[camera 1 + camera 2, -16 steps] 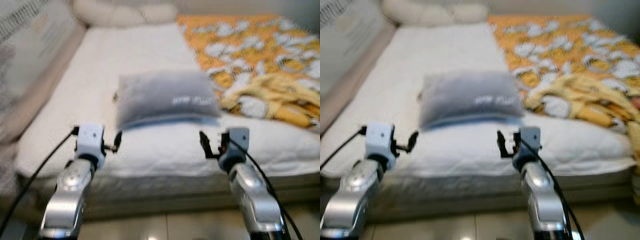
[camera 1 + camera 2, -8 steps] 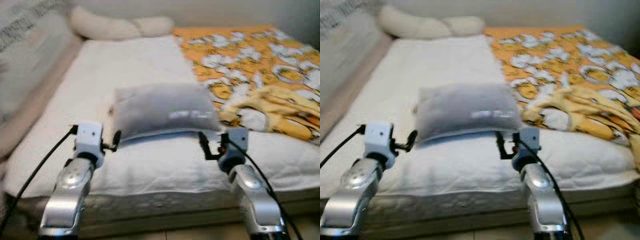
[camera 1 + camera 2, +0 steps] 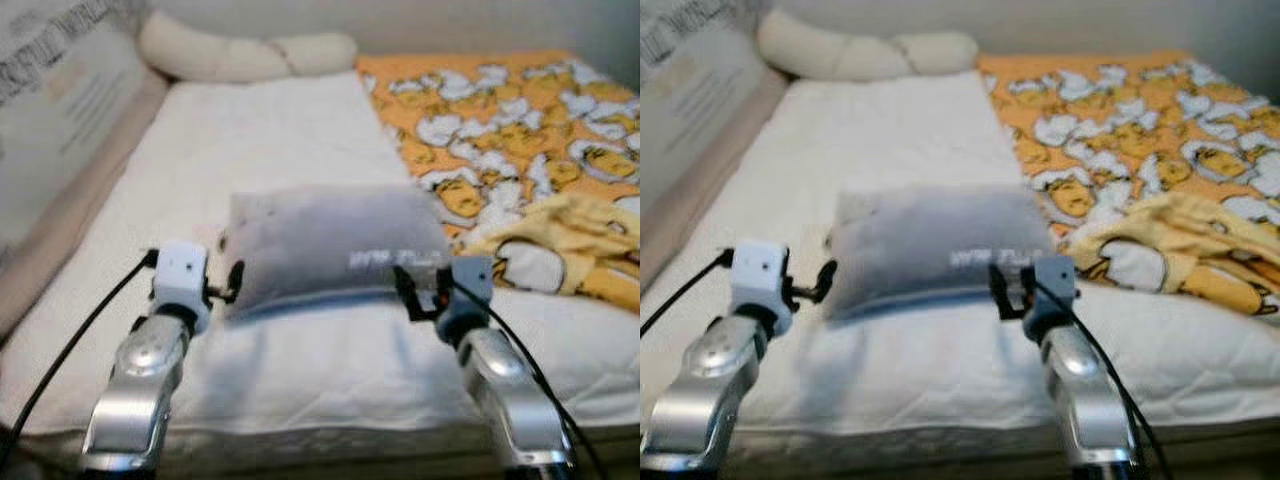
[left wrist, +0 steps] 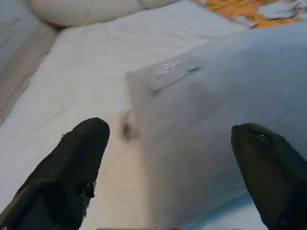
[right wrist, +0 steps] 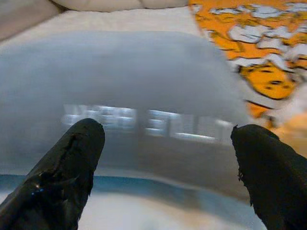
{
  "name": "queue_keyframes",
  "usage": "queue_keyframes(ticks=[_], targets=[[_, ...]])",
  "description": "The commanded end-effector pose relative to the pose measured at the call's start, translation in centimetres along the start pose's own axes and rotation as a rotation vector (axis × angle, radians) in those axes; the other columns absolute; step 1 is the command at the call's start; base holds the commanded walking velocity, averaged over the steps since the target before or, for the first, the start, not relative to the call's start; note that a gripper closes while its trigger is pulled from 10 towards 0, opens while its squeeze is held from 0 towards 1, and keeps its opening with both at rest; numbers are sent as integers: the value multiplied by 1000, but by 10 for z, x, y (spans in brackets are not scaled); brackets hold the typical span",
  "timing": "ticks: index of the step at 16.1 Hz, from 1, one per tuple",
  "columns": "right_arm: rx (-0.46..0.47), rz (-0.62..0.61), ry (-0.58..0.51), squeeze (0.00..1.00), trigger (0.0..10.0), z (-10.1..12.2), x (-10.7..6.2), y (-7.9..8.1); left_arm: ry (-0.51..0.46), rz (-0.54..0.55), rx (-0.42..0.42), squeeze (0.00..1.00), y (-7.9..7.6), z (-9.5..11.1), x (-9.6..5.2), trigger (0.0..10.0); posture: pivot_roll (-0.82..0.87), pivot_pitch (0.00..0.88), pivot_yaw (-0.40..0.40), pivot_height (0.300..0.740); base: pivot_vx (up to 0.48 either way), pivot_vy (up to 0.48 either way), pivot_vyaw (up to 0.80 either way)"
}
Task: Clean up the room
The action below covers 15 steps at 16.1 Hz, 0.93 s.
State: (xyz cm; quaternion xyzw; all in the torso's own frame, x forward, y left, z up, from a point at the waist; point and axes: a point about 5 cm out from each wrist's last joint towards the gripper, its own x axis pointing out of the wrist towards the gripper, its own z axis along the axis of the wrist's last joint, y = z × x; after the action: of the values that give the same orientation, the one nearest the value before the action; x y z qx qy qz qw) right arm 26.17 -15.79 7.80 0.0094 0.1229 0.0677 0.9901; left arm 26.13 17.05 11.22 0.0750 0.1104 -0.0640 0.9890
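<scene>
I'm reaching for the grey pillow (image 3: 330,240) on the bed (image 3: 270,120), left gripper (image 4: 170,172) and right gripper (image 5: 165,175) both spread just short of it; next, close in and pinch its 2 ends.

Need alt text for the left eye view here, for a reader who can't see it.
A grey pillow lies on a white bed, with the robot's left pincer and right pincer raised, open, at its near corners. An orange patterned blanket covers the bed's right side.
</scene>
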Motion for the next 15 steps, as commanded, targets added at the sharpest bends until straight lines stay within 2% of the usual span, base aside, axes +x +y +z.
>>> queue_keyframes(ticks=[1,3,8,9,12,13,14,15], targets=[[48,-14,-25,0,10000,6,2,1,-5,6,14,0,4,1,-2,10000,-41,0,25,740,0,0,0],[27,-4,-17,0,10000,5,2,1,-3,3,16,0,3,0,-2,10000,-41,0,25,740,0,0,0],[61,2,-19,0,10000,5,1,1,2,-6,26,0,3,-1,-2,10000,-41,0,27,740,0,0,0],[77,-21,-17,1000,10000,6,1,-3,5,-17,35,0,2,-1,-2,10000,-42,0,28,740,0,0,0],[58,-115,-32,1000,10000,11,8,-27,8,-79,75,0,-3,0,-1,10000,-51,0,41,740,0,0,0],[-2,-173,-44,1000,10000,17,15,-43,5,-109,97,0,-4,1,1,10000,-53,0,46,740,0,0,0],[5,-179,-60,1000,10000,24,24,-58,2,-148,116,0,-6,3,4,10000,-55,0,50,740,0,0,0],[-16,-201,-49,1000,10000,26,28,-65,3,-172,125,0,-7,4,5,10000,-56,0,51,740,0,0,0]])
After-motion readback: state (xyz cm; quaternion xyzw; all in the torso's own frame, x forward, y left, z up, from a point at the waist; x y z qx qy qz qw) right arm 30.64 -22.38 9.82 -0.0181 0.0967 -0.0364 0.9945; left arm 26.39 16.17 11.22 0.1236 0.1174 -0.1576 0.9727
